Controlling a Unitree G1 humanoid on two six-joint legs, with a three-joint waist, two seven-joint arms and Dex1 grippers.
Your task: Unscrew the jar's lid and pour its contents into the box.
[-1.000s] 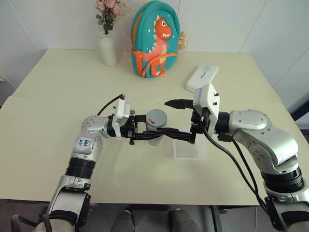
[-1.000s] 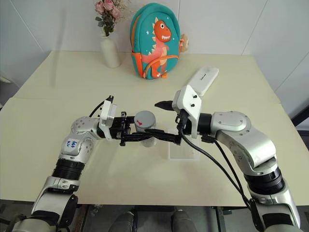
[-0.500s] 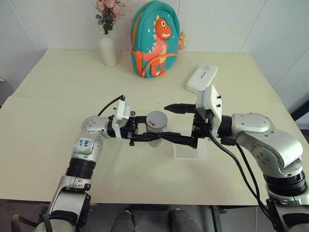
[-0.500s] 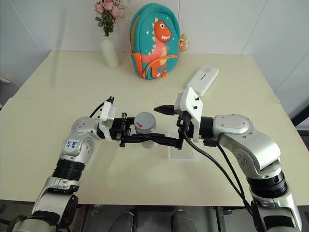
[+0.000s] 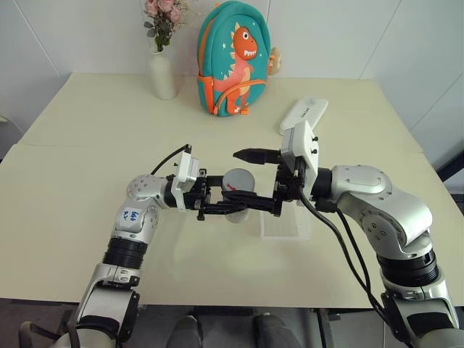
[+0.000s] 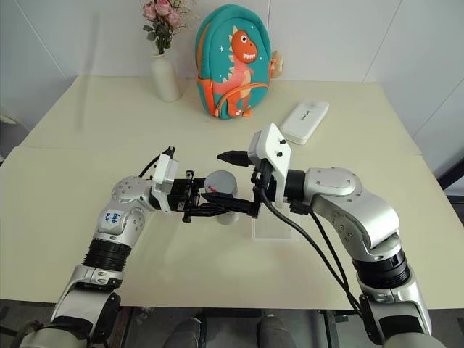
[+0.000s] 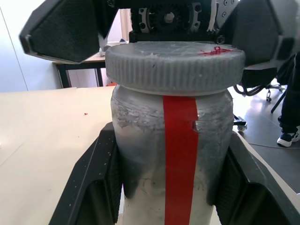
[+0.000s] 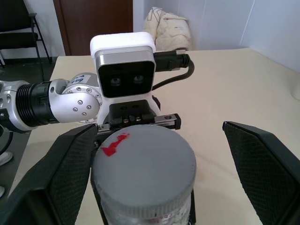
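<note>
Now the left gripper [image 7: 168,187] clamps the jar [image 7: 171,154]; right gripper [image 8: 154,173], wide open, should centre on the lid [image 8: 143,164], box [image 5: 284,225] at its 4 o'clock.

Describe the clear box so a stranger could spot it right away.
On the cream table, find the jar held at mid-table. The clear plastic box lies just to its right. Unlike the opaque white case farther back, it is see-through and shallow.

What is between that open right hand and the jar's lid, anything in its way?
Nothing visible. The right gripper has its fingers spread wide on either side of the lid, with only air between. The left gripper holds the jar below the lid.
</note>
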